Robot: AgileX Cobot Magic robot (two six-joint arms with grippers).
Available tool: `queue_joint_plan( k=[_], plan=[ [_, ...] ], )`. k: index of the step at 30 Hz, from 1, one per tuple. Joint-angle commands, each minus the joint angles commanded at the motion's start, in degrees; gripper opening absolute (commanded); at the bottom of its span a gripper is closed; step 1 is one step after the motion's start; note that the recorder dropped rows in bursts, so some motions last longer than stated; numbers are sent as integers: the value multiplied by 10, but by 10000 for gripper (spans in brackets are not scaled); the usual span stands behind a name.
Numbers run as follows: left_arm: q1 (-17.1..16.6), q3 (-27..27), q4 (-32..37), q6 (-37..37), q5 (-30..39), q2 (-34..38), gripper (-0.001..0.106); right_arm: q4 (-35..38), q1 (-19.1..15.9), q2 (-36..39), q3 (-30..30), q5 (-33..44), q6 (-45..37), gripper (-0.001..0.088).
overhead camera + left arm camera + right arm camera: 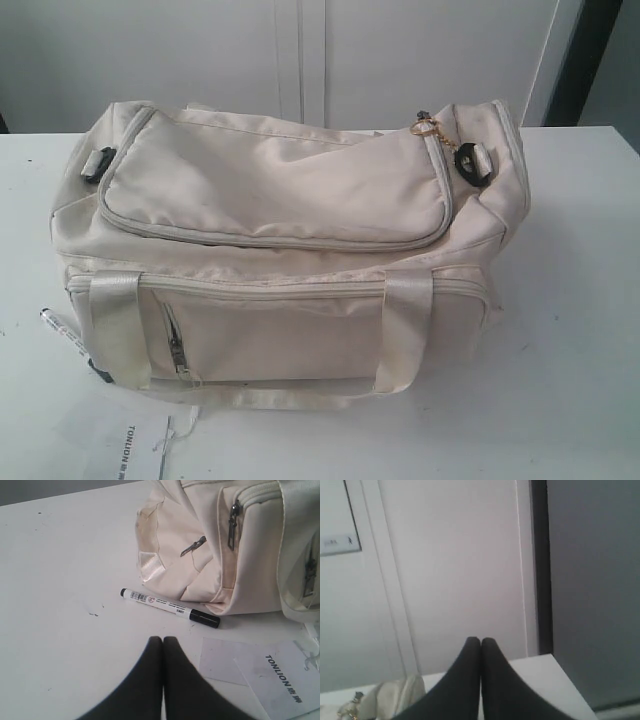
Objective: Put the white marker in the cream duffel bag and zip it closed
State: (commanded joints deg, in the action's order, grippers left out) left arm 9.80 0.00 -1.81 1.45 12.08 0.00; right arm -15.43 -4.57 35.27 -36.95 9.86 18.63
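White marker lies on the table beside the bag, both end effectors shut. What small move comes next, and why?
Probably open the left end effector and lower it onto the white marker, which lies flat on the table just ahead of its shut tips, beside the cream duffel bag. The right end effector faces the wall, away from the work.

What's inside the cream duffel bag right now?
Its interior is hidden: the top flap of the cream duffel bag lies down over the opening. The white marker lies outside, on the table beside the bag.
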Motion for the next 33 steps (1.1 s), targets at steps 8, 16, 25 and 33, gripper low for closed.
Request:
queue_joint_plan(
  k=[8, 16, 25, 33],
  plan=[
    [0, 0, 0, 0, 0, 0, 0, 126, 1, 120, -114, 149, -180, 0],
    [0, 0, 0, 0, 0, 0, 0, 380, 1, 256, -235, 291, -410, 0],
    [0, 0, 0, 0, 0, 0, 0, 485, 1, 368, -322, 353, -469, 274],
    [0, 0, 0, 0, 0, 0, 0, 518, 1, 443, -369, 365, -502, 678]
  ],
)
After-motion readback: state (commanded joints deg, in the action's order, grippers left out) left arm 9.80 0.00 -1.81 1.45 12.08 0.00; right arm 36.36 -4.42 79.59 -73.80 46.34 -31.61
